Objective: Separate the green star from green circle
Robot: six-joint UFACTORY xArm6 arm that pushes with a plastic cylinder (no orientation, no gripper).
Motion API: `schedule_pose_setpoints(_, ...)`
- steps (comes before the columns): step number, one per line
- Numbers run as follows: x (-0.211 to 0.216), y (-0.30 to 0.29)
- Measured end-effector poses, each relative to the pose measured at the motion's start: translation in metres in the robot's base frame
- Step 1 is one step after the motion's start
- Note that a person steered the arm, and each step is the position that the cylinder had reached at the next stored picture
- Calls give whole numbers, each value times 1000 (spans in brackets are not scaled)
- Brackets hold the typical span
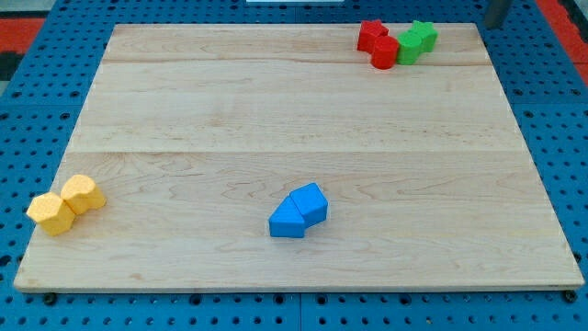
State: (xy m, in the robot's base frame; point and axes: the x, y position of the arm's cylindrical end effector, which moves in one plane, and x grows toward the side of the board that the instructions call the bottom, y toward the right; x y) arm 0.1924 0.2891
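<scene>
Nearest the board's bottom edge, two blue blocks sat touching, about midway along it. By the bottom left corner two yellow blocks touched as well. Far off, near the top right corner, two green blocks pressed together, the left one a circle and the right one a star, with two red blocks packed against their left side. My tip showed as a dark shape just past the board's top right corner.

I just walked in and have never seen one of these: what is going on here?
Coloured blocks sit in pairs on a wooden board. At the view's top right, two green blocks touch two red blocks. My tip is not clearly in view, only a dark shape at the top right corner, so nothing is being pushed yet.
</scene>
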Motion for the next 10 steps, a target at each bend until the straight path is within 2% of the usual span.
schedule_pose_setpoints(1, 7, -60)
schedule_pose_setpoints(2, 15, -84)
schedule_pose_setpoints(4, 79, -100)
schedule_pose_setpoints(6, 125, -156)
schedule_pose_setpoints(8, 121, -138)
schedule_pose_setpoints(10, 100, -265)
